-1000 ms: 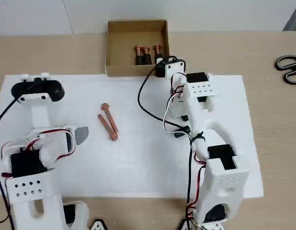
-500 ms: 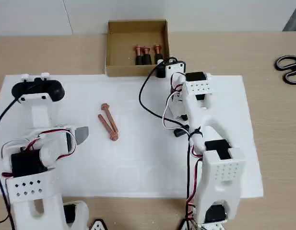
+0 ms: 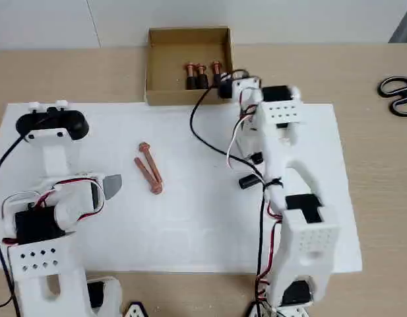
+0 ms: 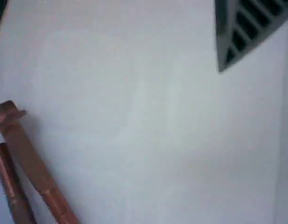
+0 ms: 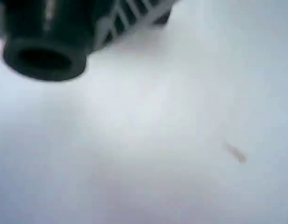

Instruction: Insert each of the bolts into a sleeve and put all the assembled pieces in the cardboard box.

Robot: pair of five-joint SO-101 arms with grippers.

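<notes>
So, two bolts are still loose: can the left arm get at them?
Probably yes: the bolts lie bare on the white mat, close beside the left gripper, with nothing between them.

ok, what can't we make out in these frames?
- Black sleeve, right wrist view: blurred, cut off by the edge; held or loose, cannot tell.
- Bolts, left wrist view: ends cut off by the edge.
- Assembled pieces in the cardboard box, high view: too small to judge how fully each is seated.
</notes>
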